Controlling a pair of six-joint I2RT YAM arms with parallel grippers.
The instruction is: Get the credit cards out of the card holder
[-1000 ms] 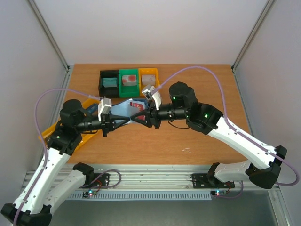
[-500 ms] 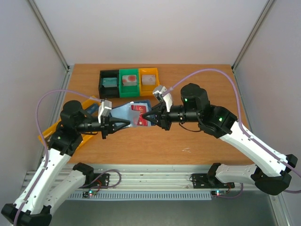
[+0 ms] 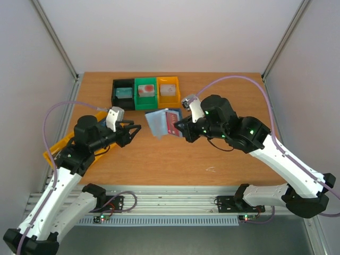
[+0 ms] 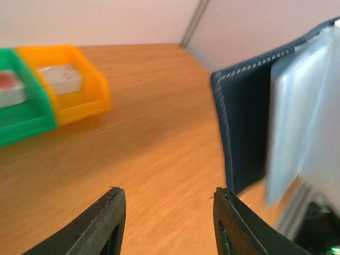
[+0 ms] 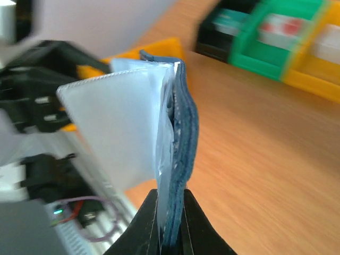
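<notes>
Clamping the slate blue-grey folding card holder [image 5: 183, 122] in the right hand [image 5: 170, 199], presenting its fanned pages just ahead-right of the wide, empty left hand [image 4: 166, 191].

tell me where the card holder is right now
In the top view the card holder is mid-table, clamped in the right tool, just in front of the green bin; the open left tool stands apart on its left.

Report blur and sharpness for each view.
Top external: sharp, evenly lit. Left wrist: motion-smeared, green bin and orange bin streaky, table grain smudged. Right wrist: card holder sharp in the right gripper, background blurred.
</notes>
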